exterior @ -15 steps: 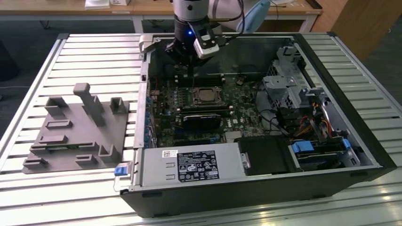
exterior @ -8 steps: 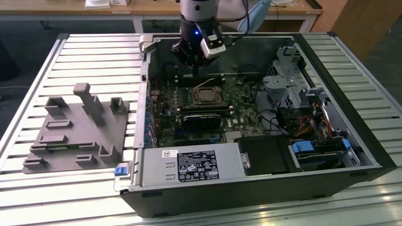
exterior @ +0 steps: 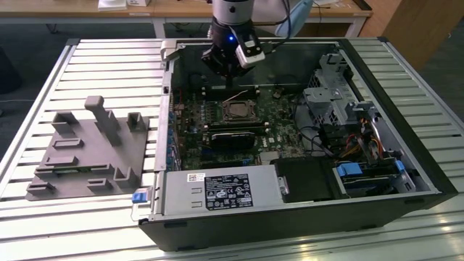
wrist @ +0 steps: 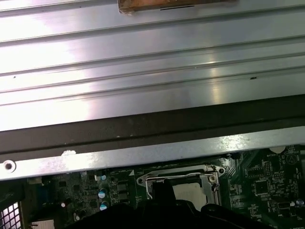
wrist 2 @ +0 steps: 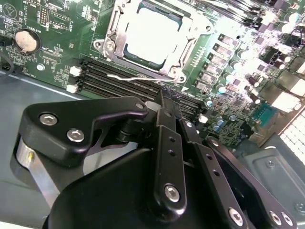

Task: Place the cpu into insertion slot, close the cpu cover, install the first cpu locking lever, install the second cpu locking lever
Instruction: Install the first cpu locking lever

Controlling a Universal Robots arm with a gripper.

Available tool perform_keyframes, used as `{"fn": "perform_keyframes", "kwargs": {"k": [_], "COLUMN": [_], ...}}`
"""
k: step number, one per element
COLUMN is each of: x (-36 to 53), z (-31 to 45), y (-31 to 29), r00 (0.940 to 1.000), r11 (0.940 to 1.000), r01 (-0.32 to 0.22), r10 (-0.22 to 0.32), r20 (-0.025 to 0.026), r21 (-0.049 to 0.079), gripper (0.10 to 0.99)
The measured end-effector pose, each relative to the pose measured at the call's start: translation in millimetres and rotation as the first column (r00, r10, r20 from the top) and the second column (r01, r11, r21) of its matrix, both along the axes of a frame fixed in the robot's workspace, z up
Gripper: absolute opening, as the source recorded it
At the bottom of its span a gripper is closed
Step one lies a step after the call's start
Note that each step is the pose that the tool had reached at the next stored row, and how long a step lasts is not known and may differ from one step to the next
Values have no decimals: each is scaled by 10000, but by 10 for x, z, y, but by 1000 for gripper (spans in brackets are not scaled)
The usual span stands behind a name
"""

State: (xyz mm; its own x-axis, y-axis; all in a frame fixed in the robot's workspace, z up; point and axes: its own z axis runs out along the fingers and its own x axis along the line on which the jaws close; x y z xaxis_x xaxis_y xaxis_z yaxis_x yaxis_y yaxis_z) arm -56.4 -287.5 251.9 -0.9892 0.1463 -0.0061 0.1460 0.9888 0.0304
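Observation:
The cpu (wrist 2: 147, 36) lies pale and flat in the insertion slot (exterior: 238, 111) on the green motherboard. The cpu cover (wrist 2: 116, 26), a silvery frame, lies down around it. A thin wire lever (wrist 2: 126, 76) runs along the socket's side by the memory slots, with its end close to my fingertips. My gripper (wrist 2: 162, 95) is shut, and I see nothing between its fingers. In the exterior view the gripper (exterior: 230, 82) hangs just behind the socket, inside the open case. In the first wrist view the cover's frame (wrist: 181, 177) sits right beyond the dark gripper (wrist: 162, 188).
A black heatsink block (exterior: 232, 138) lies in front of the socket. The power supply (exterior: 217, 193) and drive cage (exterior: 330, 100) crowd the case's front and the exterior view's right. Long black memory slots (wrist 2: 105, 76) border the socket. A grey fixture (exterior: 87, 149) stands on the slatted table.

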Motion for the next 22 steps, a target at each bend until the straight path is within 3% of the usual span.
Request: {"fn": "perform_keyframes", "kwargs": {"k": [3, 4, 10, 22], "x": [9, 11, 43, 74], "z": [-5, -9, -48, -96], "y": [0, 0, -1, -1], "r00": [10000, 10000, 9992, 9988], "r11": [9997, 9996, 9988, 9984], "r01": [-7, -9, -399, -484], "r10": [7, 9, 400, 485], "r20": [0, 2, 1, 1], "r21": [264, 290, 292, 291], "gripper": [106, 106, 106, 106]}}
